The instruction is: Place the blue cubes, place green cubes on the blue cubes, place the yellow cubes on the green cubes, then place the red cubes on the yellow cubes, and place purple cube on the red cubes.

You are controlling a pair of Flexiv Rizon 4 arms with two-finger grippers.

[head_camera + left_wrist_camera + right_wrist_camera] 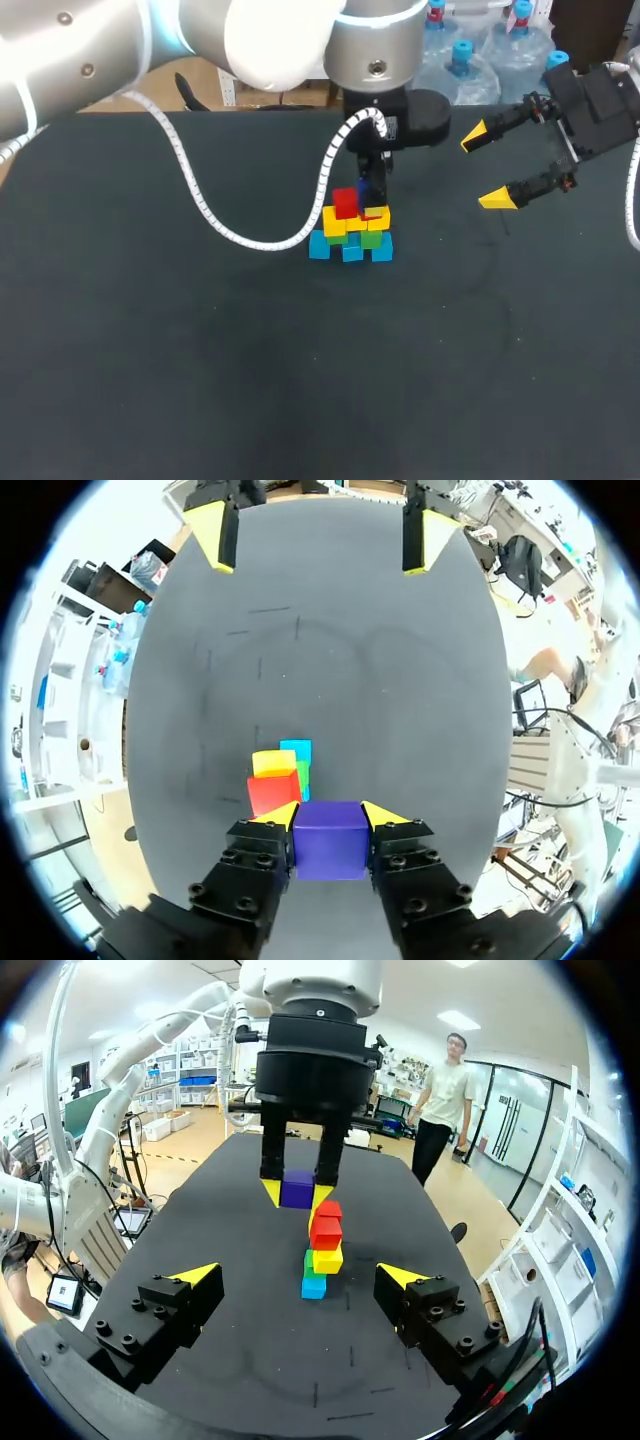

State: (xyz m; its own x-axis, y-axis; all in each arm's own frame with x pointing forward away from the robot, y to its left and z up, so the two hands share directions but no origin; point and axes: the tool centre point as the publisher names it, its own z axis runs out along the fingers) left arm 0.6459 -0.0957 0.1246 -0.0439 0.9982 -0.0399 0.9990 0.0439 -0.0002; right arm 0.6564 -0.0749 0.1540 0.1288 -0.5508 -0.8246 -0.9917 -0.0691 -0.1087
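Note:
A stack of cubes stands mid-table: blue cubes (352, 250) at the base, green cubes (372, 238) on them, yellow cubes (335, 222) above, and two red cubes (346, 203) on top. My left gripper (371, 188) hangs just over the stack, shut on a purple cube (330, 838). In the left wrist view one red cube (272, 792) sits just ahead of and below one fingertip. From the right wrist view the purple cube (297, 1188) hovers beside the red cubes (326, 1225). My right gripper (487, 167) stands open and empty, off to the right of the stack.
The black table (150, 350) carries nothing else. The white coiled cable (200, 205) of my left arm hangs in a loop well above the table, left of the stack.

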